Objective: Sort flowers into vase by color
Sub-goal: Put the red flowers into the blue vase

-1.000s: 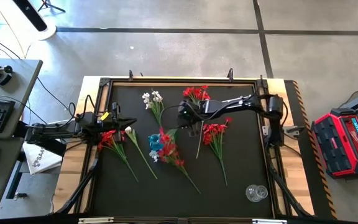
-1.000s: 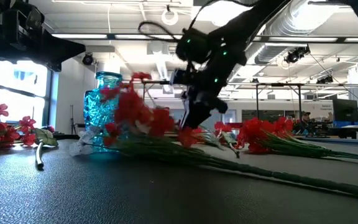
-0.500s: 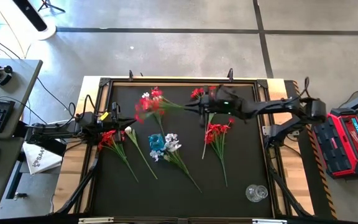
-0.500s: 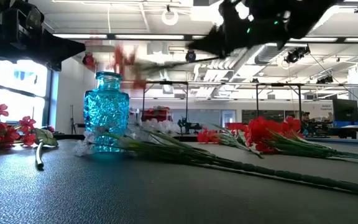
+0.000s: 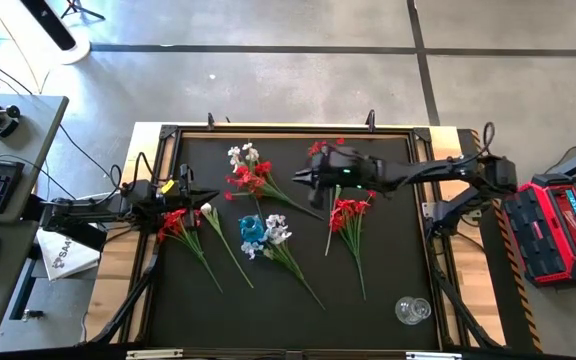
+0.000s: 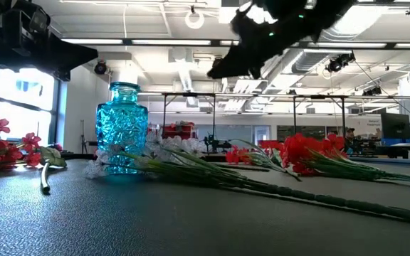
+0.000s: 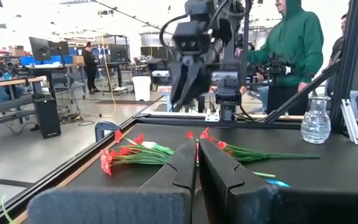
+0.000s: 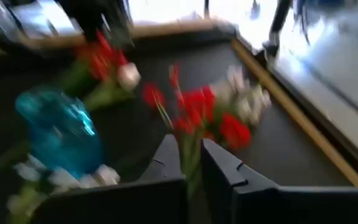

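Note:
My right gripper (image 5: 300, 180) hangs high over the table's far middle, empty, above a red-blossomed sprig (image 5: 251, 180) whose blossoms point toward the table's left. In the low view it shows as a dark shape (image 6: 219, 70) near the top. A blue glass vase (image 5: 251, 230) stands mid-table, and a white sprig (image 5: 280, 238) lies against its base. My left gripper (image 5: 190, 195) rests shut at the left edge, just short of a red sprig (image 5: 178, 225). More white blossoms (image 5: 244, 155) and red sprigs (image 5: 346, 213) lie flat on the mat. My right gripper has let go of the red sprig and has nothing between its two fingers. The fingers lie roughly level, coming from the table's right. The sprig lies on the mat, below the raised gripper.
A clear glass vase (image 5: 411, 310) stands near the right front corner. Another red sprig (image 5: 318, 149) lies by the far edge under my right arm. A raised frame (image 5: 268, 128) borders the black mat. A person in a green hoodie (image 7: 294, 43) stands beyond the table.
My right gripper has risen from the mat beside the blue vase, has moved toward the far edge and has let go of the red sprig. The sprig now lies on the far left part of the mat, by the white blossoms there. The white sprig has stayed by the vase.

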You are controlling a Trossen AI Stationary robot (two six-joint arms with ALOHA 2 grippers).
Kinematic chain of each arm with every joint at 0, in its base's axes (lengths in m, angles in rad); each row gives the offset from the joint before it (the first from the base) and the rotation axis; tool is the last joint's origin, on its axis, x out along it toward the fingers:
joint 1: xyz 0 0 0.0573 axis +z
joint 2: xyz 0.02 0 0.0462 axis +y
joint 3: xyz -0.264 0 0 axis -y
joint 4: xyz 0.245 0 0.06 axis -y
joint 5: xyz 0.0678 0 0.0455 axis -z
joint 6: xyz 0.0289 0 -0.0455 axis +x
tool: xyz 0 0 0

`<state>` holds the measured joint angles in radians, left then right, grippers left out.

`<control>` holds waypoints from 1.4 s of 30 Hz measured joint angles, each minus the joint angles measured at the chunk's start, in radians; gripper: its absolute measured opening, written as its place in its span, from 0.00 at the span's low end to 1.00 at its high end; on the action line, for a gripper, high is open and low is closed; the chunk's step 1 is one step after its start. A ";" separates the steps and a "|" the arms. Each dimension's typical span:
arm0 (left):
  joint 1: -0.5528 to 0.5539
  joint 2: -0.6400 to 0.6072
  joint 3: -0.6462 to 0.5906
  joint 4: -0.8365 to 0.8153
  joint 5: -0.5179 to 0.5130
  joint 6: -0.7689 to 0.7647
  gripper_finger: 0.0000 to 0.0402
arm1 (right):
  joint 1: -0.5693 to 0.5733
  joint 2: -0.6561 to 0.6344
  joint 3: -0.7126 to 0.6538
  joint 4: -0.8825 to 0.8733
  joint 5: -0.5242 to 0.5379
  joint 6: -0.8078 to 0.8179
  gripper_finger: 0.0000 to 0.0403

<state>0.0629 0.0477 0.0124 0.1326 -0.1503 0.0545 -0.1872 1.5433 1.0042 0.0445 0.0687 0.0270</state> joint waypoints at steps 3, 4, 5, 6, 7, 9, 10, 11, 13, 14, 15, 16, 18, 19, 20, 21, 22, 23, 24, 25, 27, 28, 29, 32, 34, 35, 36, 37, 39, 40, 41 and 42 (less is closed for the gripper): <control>0.000 0.000 0.000 0.000 -0.012 0.000 0.02 | -0.021 0.123 0.157 -0.207 -0.017 0.035 0.17; 0.000 0.000 0.000 0.000 -0.014 -0.001 0.02 | -0.024 0.170 0.203 -0.264 -0.030 0.044 0.23; 0.000 0.000 0.000 0.001 -0.013 -0.002 0.02 | -0.029 0.223 0.251 -0.317 -0.046 0.045 0.28; 0.000 0.000 0.000 0.000 -0.013 -0.006 0.02 | -0.030 0.275 0.295 -0.363 -0.054 0.045 0.34; 0.000 0.000 0.000 -0.001 -0.013 -0.013 0.02 | -0.030 0.324 0.336 -0.400 -0.061 0.045 0.39; 0.000 0.000 0.000 -0.003 -0.013 -0.019 0.02 | -0.029 0.413 0.420 -0.460 -0.063 0.048 0.48; 0.000 0.000 0.000 -0.003 -0.013 -0.018 0.02 | -0.027 0.453 0.460 -0.489 -0.060 0.056 0.51; 0.000 0.000 0.000 -0.003 -0.013 -0.018 0.02 | -0.026 0.490 0.494 -0.513 -0.058 0.065 0.53; 0.000 0.000 0.000 -0.004 -0.013 -0.018 0.02 | -0.026 0.557 0.550 -0.547 -0.057 0.072 0.55; 0.000 0.000 0.000 -0.004 -0.013 -0.018 0.02 | -0.026 0.583 0.570 -0.555 -0.055 0.076 0.55; 0.000 0.000 0.000 -0.005 -0.013 -0.018 0.02 | -0.026 0.607 0.588 -0.559 -0.053 0.080 0.54; 0.000 0.000 0.000 -0.007 -0.013 -0.018 0.02 | -0.026 0.625 0.606 -0.558 -0.052 0.082 0.53; 0.000 0.000 0.000 -0.011 -0.013 -0.018 0.02 | -0.027 0.652 0.630 -0.562 -0.040 0.081 0.49; 0.000 0.000 0.000 -0.012 -0.013 -0.018 0.02 | -0.027 0.662 0.639 -0.564 -0.031 0.081 0.46; 0.000 0.000 0.000 -0.015 -0.013 -0.018 0.02 | -0.027 0.672 0.644 -0.565 -0.019 0.081 0.42; 0.000 0.000 0.000 -0.016 -0.013 -0.018 0.02 | -0.027 0.679 0.645 -0.569 -0.016 0.081 0.39; 0.000 0.000 0.000 -0.016 -0.013 -0.018 0.02 | -0.027 0.685 0.645 -0.572 -0.016 0.081 0.35; 0.000 0.000 0.000 -0.016 -0.013 -0.018 0.02 | -0.027 0.688 0.645 -0.570 -0.017 0.081 0.31; 0.000 0.000 0.000 -0.016 -0.013 -0.018 0.02 | -0.027 0.690 0.645 -0.570 -0.016 0.081 0.26; 0.000 0.000 0.000 -0.016 -0.013 -0.018 0.02 | -0.029 0.691 0.645 -0.571 -0.014 0.081 0.22; 0.000 0.000 0.000 -0.016 -0.013 -0.018 0.02 | -0.030 0.693 0.642 -0.570 -0.016 0.082 0.11; 0.000 0.000 0.000 -0.016 -0.013 -0.018 0.02 | -0.030 0.692 0.635 -0.561 -0.013 0.081 0.06; 0.000 0.000 0.000 -0.017 -0.013 -0.017 0.02 | -0.030 0.691 0.633 -0.556 -0.011 0.080 0.03; 0.000 0.000 0.000 -0.023 -0.013 -0.017 0.02 | -0.029 0.674 0.630 -0.570 0.033 0.089 0.02; 0.000 0.000 0.000 -0.035 -0.013 -0.017 0.02 | -0.027 0.650 0.615 -0.561 0.055 0.089 0.01; 0.000 0.000 0.000 -0.040 -0.014 -0.017 0.02 | -0.026 0.628 0.594 -0.531 0.061 0.089 0.00; 0.000 0.000 0.000 -0.044 -0.014 -0.017 0.02 | -0.024 0.599 0.562 -0.492 0.063 0.097 0.01; 0.000 0.000 0.000 -0.051 -0.014 -0.017 0.02 | -0.022 0.564 0.515 -0.434 0.055 0.105 0.00; 0.000 0.000 0.000 -0.059 -0.014 -0.017 0.02 | -0.020 0.485 0.395 -0.302 0.035 0.123 0.00; 0.000 0.000 0.000 -0.059 -0.014 -0.017 0.02 | -0.018 0.443 0.326 -0.231 0.033 0.136 0.00; 0.000 0.000 0.000 -0.059 -0.014 -0.017 0.02 | -0.017 0.397 0.254 -0.144 0.033 0.149 0.00; 0.000 0.000 0.000 -0.060 -0.014 -0.017 0.02 | -0.014 0.352 0.186 -0.054 0.035 0.152 0.00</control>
<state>0.0628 0.0475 0.0124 0.0723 -0.1646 0.0372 -0.2012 1.8953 1.1899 -0.0096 0.1036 0.1794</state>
